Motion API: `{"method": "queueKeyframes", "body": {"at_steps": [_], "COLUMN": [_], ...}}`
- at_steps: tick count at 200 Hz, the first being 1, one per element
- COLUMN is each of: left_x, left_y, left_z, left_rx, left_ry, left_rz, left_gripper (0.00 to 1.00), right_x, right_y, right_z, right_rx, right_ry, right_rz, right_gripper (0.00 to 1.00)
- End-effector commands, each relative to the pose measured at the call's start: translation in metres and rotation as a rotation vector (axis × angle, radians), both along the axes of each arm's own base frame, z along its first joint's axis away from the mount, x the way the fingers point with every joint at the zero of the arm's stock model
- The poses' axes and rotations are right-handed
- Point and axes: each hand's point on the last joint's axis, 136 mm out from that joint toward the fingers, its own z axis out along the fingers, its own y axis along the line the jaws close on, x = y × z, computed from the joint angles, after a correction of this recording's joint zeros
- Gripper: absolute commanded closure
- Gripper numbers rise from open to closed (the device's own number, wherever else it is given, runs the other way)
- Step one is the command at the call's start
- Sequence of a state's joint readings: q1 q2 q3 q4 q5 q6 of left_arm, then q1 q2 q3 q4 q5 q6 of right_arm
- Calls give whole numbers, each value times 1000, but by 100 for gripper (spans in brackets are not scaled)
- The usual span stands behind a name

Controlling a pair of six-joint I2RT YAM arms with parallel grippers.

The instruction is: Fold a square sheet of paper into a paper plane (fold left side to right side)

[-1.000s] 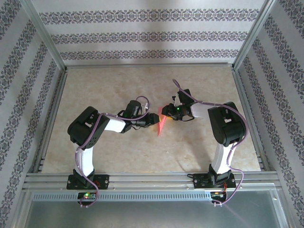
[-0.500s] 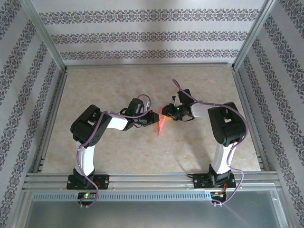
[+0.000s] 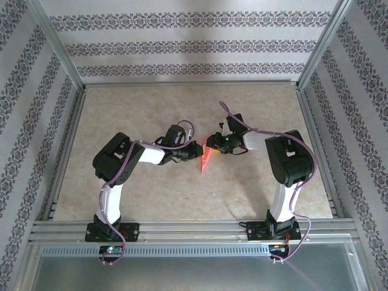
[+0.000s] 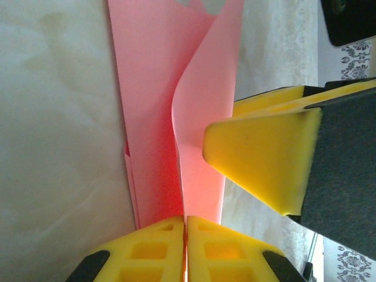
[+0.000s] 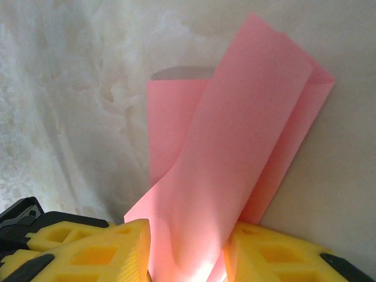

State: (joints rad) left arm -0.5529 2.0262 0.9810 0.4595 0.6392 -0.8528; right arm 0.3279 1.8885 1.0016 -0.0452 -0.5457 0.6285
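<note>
The salmon-pink paper [image 3: 205, 160] lies mid-table as a narrow, partly folded pointed strip. In the left wrist view one flap of the paper [image 4: 202, 94] stands up off the layers lying flat on the table. My left gripper [image 3: 194, 151] is shut on that flap's near edge, its yellow fingers [image 4: 147, 252] pressed together around my left gripper's midpoint [image 4: 185, 226]. My right gripper [image 3: 213, 145] sits on the paper's far end, jaws apart. The raised paper flap [image 5: 235, 153] runs up between the yellow fingers [image 5: 94, 252] of my right gripper [image 5: 185, 258].
The beige marbled tabletop [image 3: 133, 109] is framed by aluminium rails [image 3: 188, 225] and patterned walls. One yellow finger of the right gripper [image 4: 264, 158] stands close beside the lifted flap in the left wrist view.
My left gripper has crept rightward with the flap, closing the gap to the right gripper. The right arm has stayed put.
</note>
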Motion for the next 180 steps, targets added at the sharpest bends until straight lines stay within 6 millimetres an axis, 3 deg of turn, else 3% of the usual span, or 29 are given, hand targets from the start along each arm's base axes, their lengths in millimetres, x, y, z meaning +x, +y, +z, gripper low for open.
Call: {"method": "queueKeyframes", "body": {"at_steps": [1, 97, 180], "left_x": [4, 4, -7], "left_y": [9, 14, 33], "left_z": [-11, -29, -58], "left_rx": [48, 113, 258], "left_ry": [3, 13, 75], "left_rz": [10, -2, 8], "left_gripper": [91, 92, 97], "right_x": [-10, -9, 0], "right_y": [-2, 4, 8], "right_z": [-24, -20, 14], "right_rx": [-70, -59, 13], "right_ry": [45, 37, -14], "right_rz": [19, 32, 12], "right_gripper": [59, 59, 57]}}
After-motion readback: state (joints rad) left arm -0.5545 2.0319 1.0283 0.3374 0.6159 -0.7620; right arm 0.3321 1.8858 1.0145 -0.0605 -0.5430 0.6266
